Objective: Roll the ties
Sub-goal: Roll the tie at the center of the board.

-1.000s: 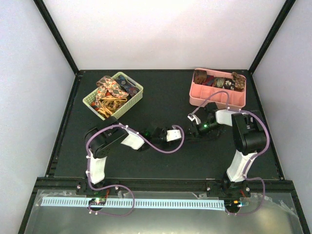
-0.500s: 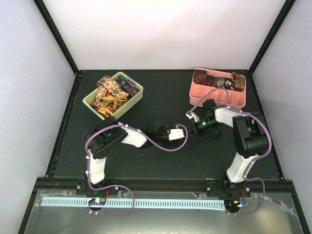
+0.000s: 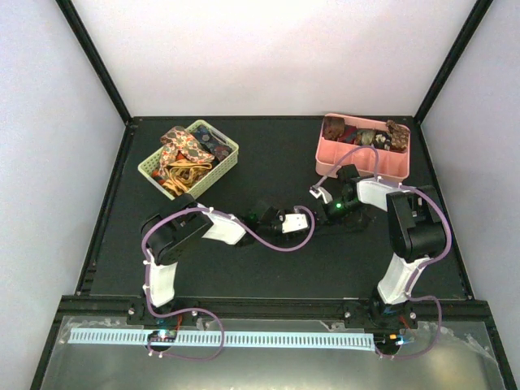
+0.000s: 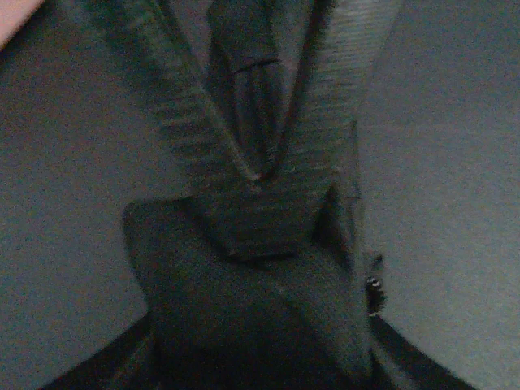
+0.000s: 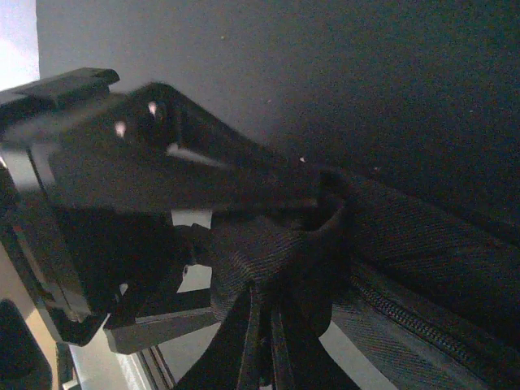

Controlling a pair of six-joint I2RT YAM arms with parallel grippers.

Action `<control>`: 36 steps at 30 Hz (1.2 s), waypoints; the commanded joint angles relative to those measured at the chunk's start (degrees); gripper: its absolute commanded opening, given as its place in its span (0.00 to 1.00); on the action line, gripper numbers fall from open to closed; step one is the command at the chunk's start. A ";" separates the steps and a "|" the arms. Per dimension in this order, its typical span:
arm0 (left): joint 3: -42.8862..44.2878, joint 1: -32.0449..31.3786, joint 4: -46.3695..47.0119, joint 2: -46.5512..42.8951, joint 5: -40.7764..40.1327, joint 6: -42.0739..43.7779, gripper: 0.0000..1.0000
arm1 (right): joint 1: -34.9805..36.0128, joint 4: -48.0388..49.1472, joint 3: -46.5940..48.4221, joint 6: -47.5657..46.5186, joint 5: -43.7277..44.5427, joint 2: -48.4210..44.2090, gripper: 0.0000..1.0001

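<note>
A dark ribbed tie fills the left wrist view (image 4: 268, 203), pinched in the V of the right gripper's two closed fingers. In the right wrist view it (image 5: 276, 252) is gathered into a knot-like bunch with the right gripper's closed fingers below. My left gripper (image 3: 306, 218) and right gripper (image 3: 321, 201) meet at the table's middle, the right one shut on this tie, the left one partly open around it. In the top view the tie is lost against the black mat. The left gripper's black body (image 5: 97, 203) shows right beside the bunch in the right wrist view.
A green basket (image 3: 227, 162) of loose paisley ties stands at the back left. A pink bin (image 3: 325, 158) with rolled ties stands at the back right, just behind the right gripper. Purple cables loop along both arms.
The left gripper has moved a little right toward the right gripper. The right gripper has shifted slightly up toward the pink bin. Both stay on the tie.
</note>
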 commanded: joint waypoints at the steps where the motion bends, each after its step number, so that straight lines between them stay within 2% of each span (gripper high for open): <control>1: -0.45 -0.39 -7.17 1.43 -2.30 -0.64 0.56 | -0.10 0.29 0.63 -0.80 2.18 0.51 0.02; 4: -1.39 -0.44 -5.79 0.06 -2.38 -2.28 0.71 | -0.09 0.28 0.85 -0.85 1.48 0.73 0.02; 7: -2.57 -0.39 -3.80 -1.87 -0.83 -3.74 0.76 | -0.15 0.31 0.79 -0.82 1.17 0.99 0.02; 14: -3.55 -0.40 -0.28 -4.25 0.68 -6.93 0.76 | -0.18 0.27 0.84 -1.09 1.08 1.01 0.02; 19: -1.98 -0.39 0.39 -2.97 0.61 -8.96 0.70 | -0.08 0.22 0.87 -1.15 0.94 1.26 0.02; 36: 0.12 -0.39 4.86 -1.00 -1.13 -12.64 0.71 | -0.17 0.26 0.71 -1.24 0.48 1.73 0.02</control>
